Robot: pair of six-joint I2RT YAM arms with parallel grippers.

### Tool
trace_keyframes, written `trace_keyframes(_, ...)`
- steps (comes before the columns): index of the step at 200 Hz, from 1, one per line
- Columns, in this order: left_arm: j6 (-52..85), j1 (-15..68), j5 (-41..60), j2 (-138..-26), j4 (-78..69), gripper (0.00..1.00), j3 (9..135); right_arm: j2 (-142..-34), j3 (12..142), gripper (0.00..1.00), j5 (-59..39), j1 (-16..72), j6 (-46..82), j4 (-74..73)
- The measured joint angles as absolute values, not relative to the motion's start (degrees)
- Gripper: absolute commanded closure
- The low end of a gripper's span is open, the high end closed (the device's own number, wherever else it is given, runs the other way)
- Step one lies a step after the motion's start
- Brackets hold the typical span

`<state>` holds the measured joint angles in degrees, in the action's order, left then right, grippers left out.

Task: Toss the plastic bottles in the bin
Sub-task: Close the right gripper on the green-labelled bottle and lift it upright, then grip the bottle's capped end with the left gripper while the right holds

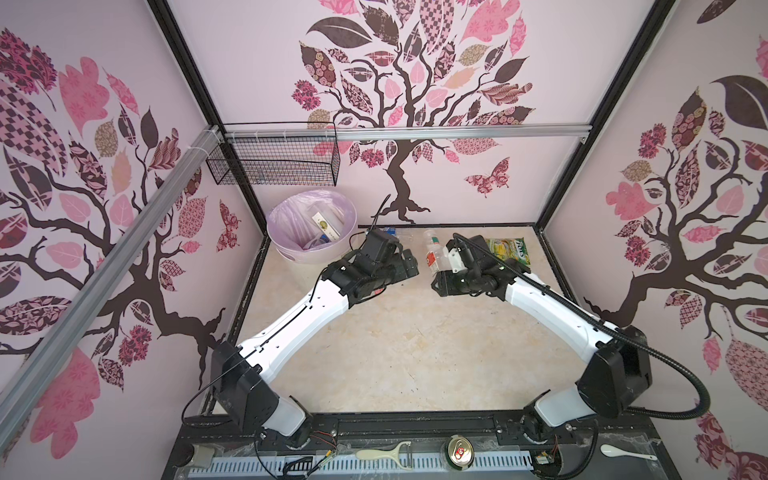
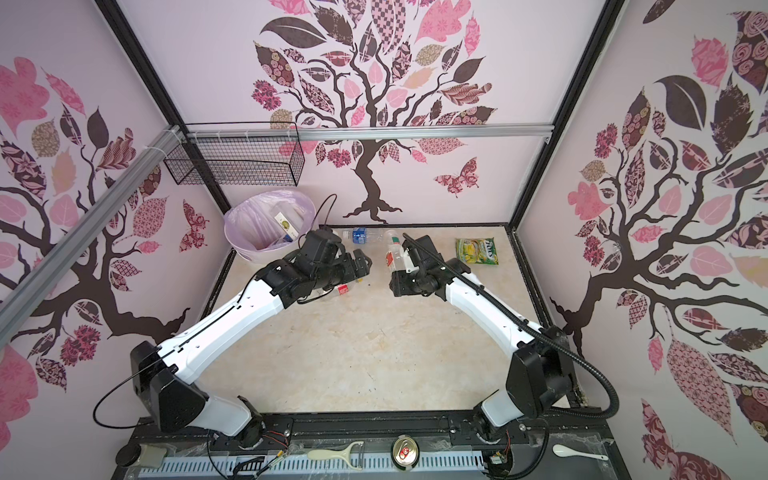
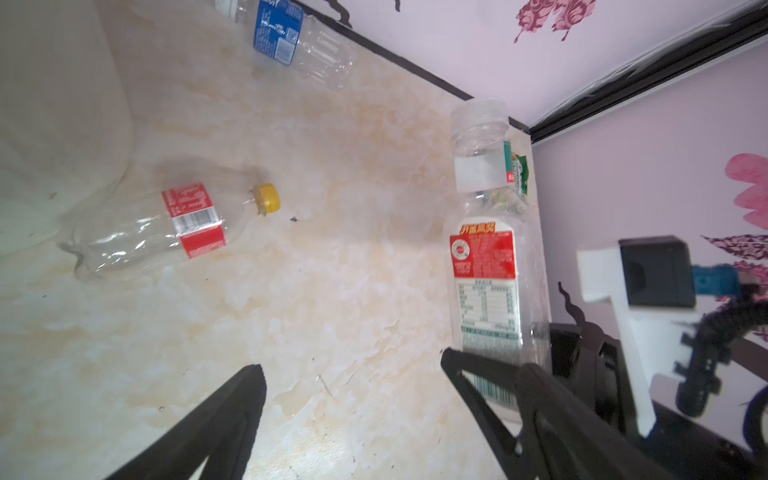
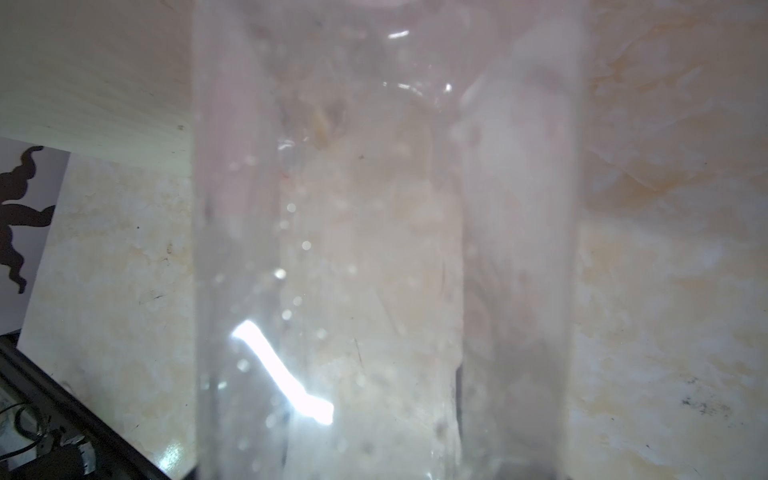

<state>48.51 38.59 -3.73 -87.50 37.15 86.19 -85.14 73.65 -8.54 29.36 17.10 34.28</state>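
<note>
Right fingers sat by the red-label bottle, grip untellable; left fingers stood spread; judged best: firm mid-body pinch before carrying it to the bin.

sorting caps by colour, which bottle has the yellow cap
The contoured red-label bottle lying beside the bin. The blue-label bottle and the tall red-and-white-label bottle have pale caps.

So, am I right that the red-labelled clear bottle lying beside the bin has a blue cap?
Not quite: the left wrist view shows that the red-labelled clear bottle lying beside the bin has a yellow cap, not a blue one.
</note>
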Motion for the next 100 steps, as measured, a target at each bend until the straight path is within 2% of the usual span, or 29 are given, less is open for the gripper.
trace_keyframes(42, 50.2, 35.1, -0.8, -90.5, 34.2, 0.02, 91.0, -82.6, 73.7, 0.41, -11.6, 30.3, 18.2, 34.3)
trace_keyframes(100, 50.2, 35.0, 1.8, -94.6, 32.4, 0.02, 95.9, -80.8, 75.4, 0.41, -13.9, 33.4, 18.5, 33.8)
